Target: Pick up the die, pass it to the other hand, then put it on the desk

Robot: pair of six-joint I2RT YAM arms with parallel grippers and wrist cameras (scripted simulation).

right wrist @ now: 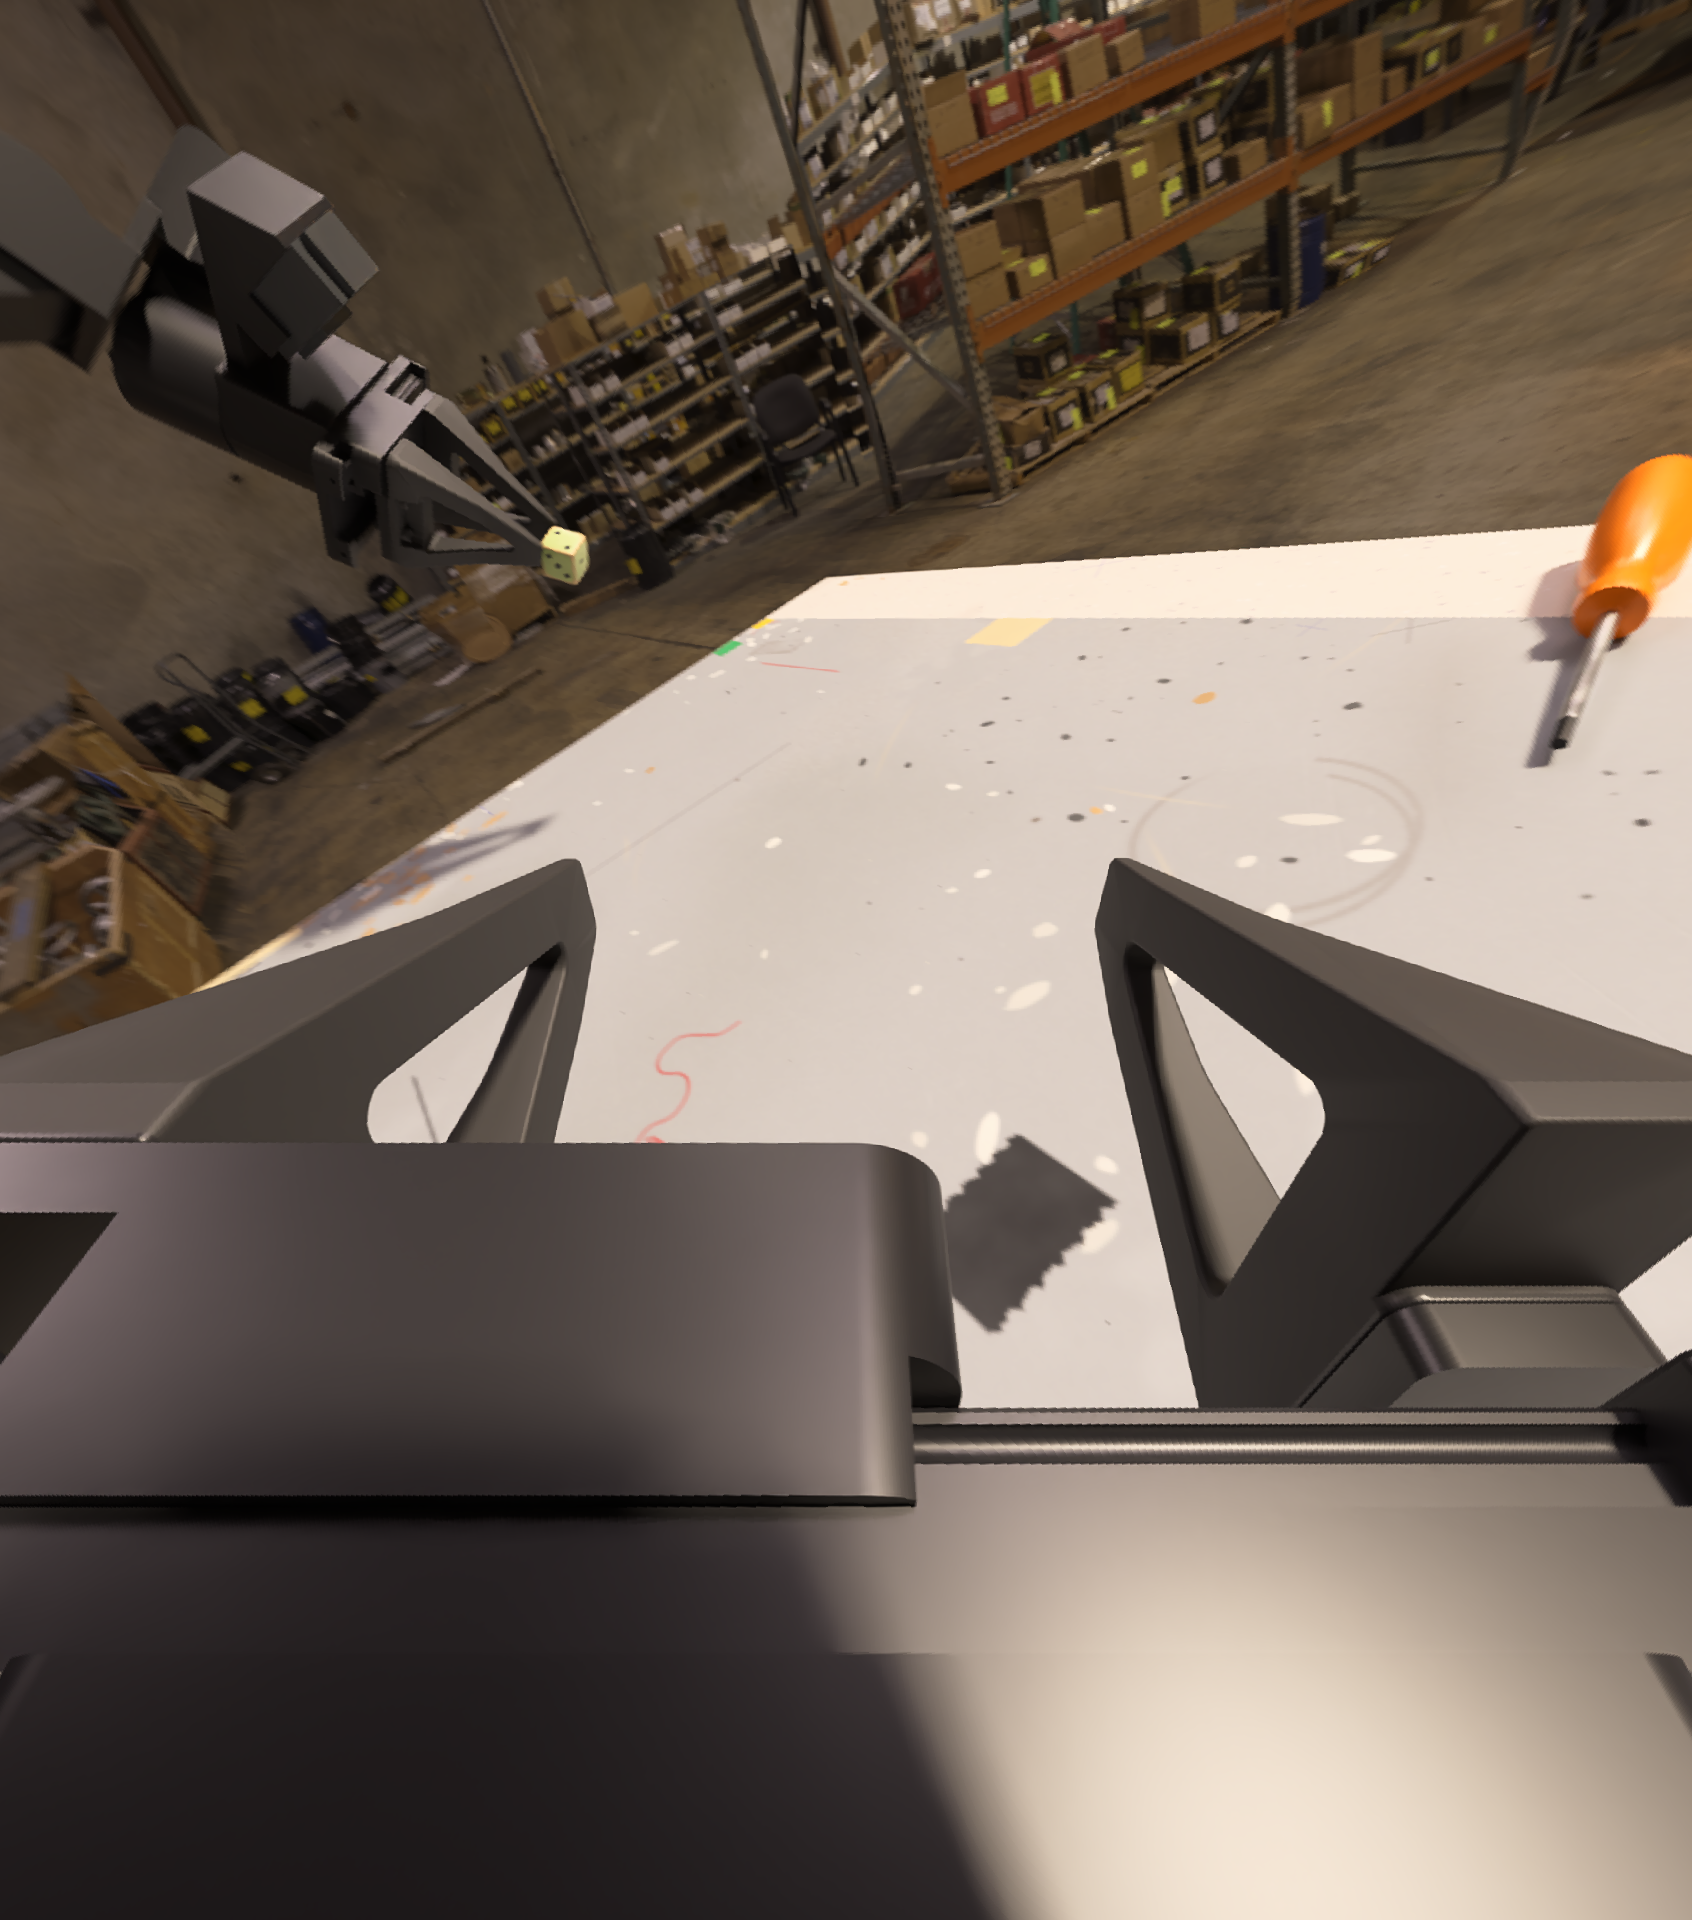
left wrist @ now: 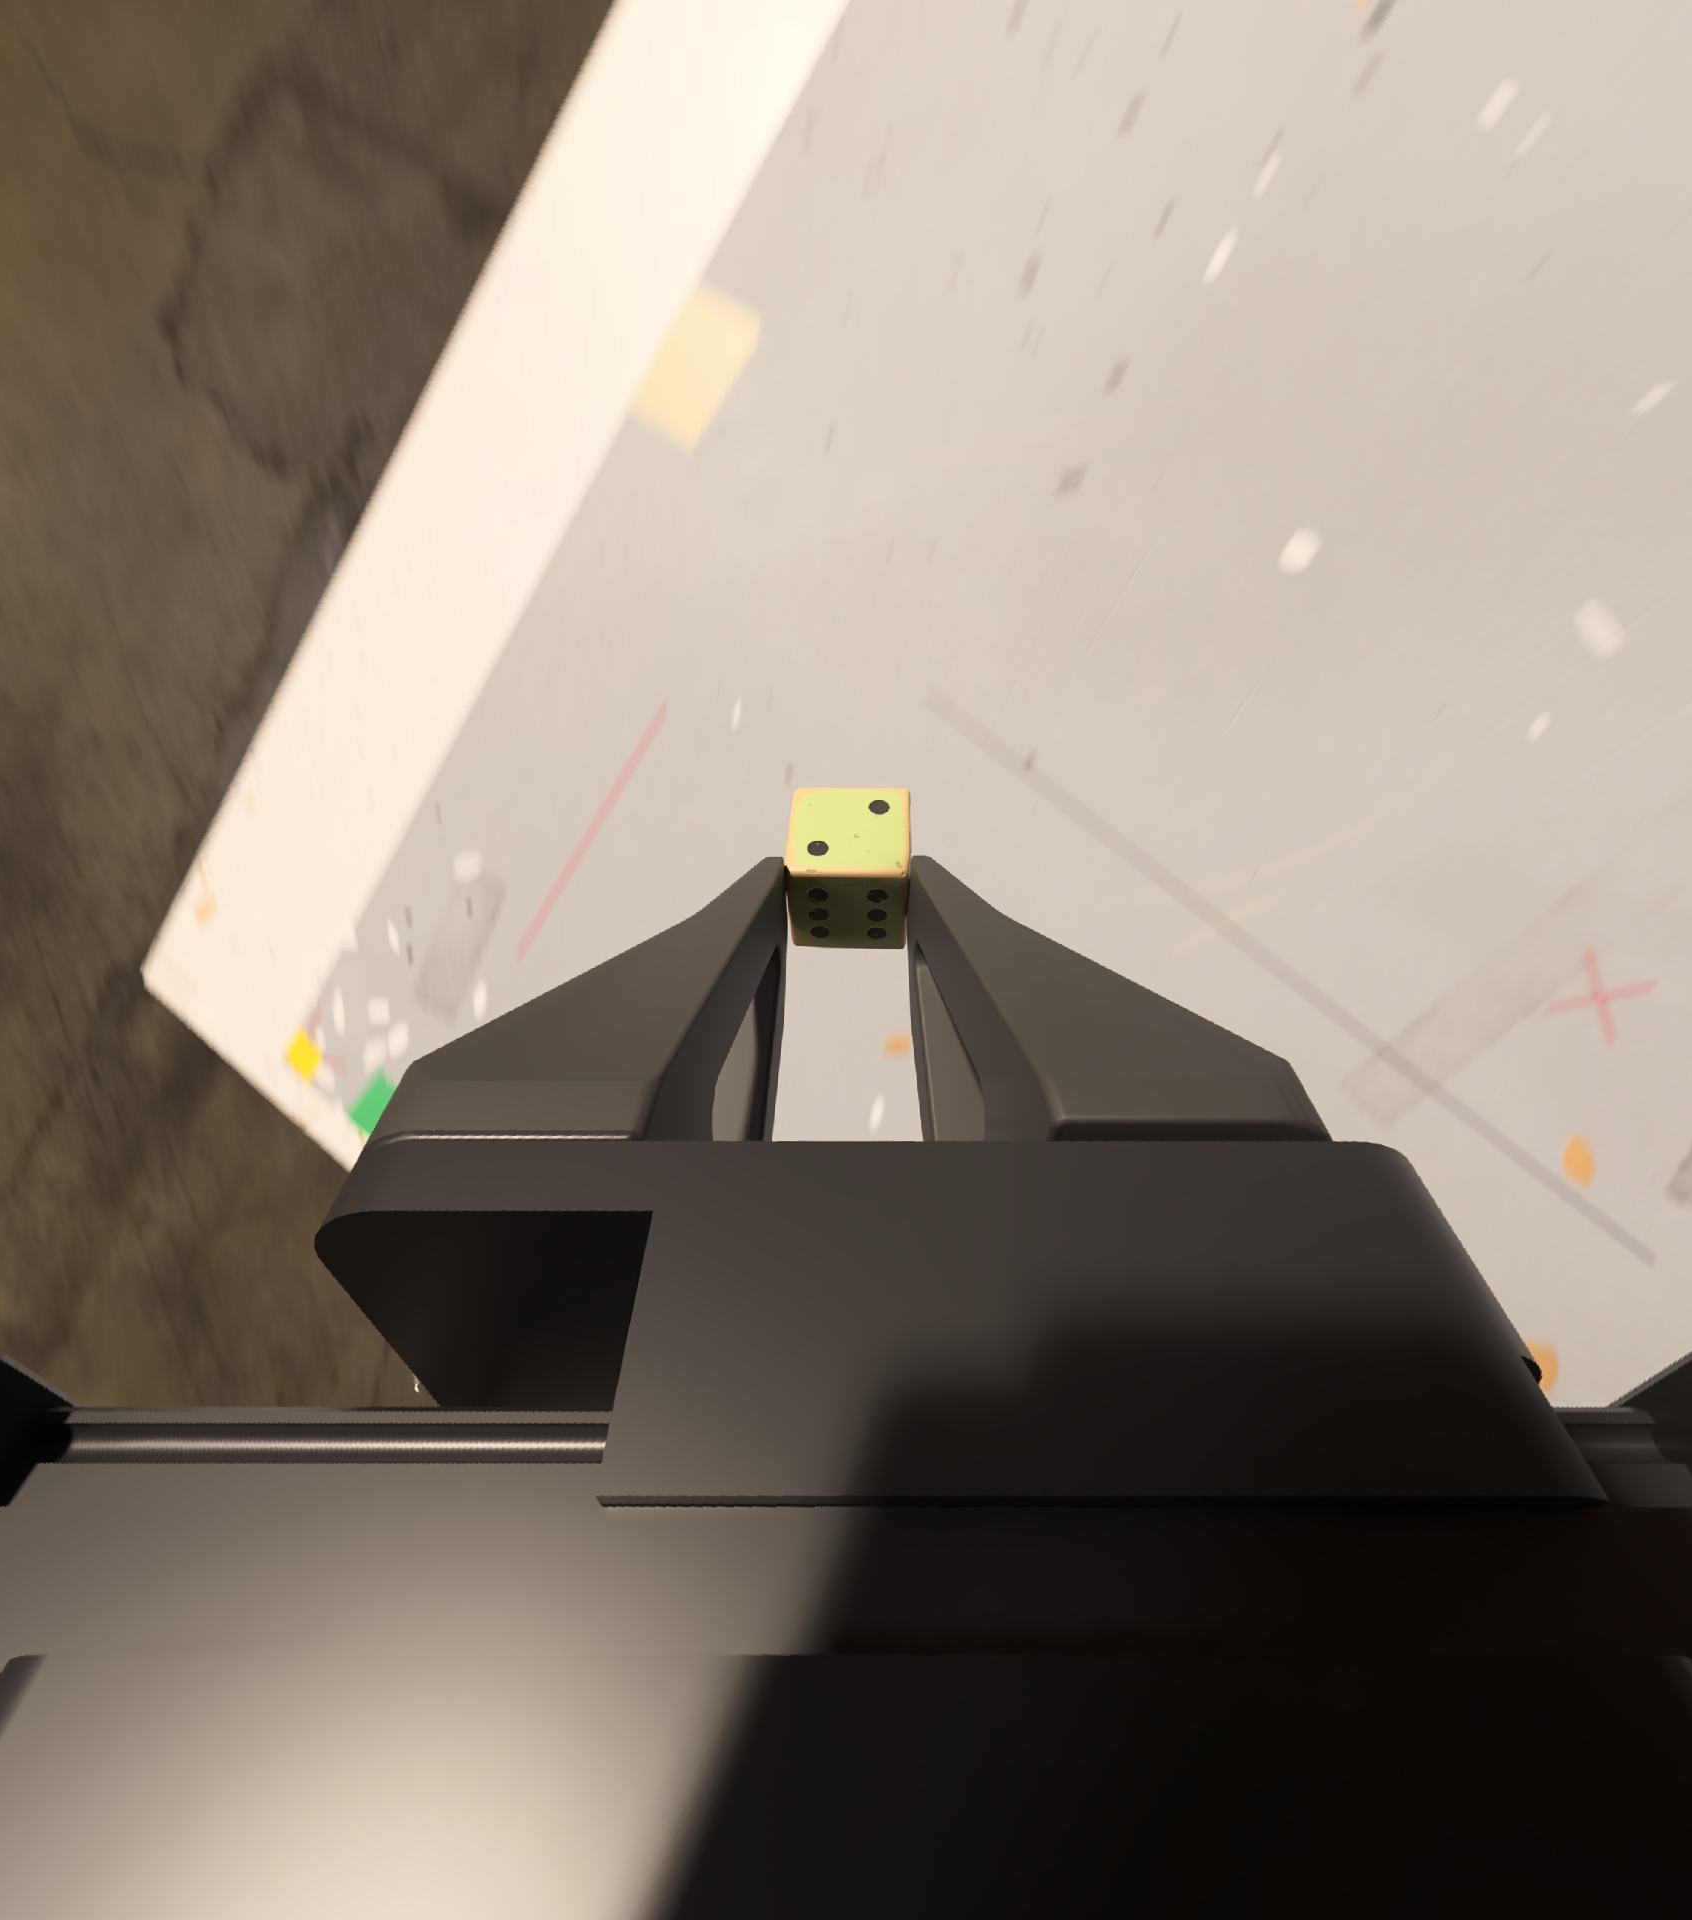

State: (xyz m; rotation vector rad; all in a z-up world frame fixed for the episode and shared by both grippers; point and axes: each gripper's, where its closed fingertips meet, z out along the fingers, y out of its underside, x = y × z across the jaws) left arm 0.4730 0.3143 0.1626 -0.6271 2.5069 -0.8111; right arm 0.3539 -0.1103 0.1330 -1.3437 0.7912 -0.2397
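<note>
A pale yellow die [left wrist: 848, 879] with black pips is pinched between the fingertips of my left gripper [left wrist: 848, 906], held well above the white desk [left wrist: 1237, 520]. The right wrist view shows the same die [right wrist: 564, 554] at the tip of the left gripper [right wrist: 541, 549], high at the upper left, beyond the desk's left edge. My right gripper [right wrist: 844, 883] is open and empty, its fingers wide apart, low over the desk [right wrist: 925, 831] and far from the die.
An orange-handled screwdriver [right wrist: 1621, 582] lies on the desk at the far right. The desk edge [left wrist: 385, 582] runs diagonally at the left, with floor below. Warehouse shelves [right wrist: 1133, 208] with boxes stand behind the desk.
</note>
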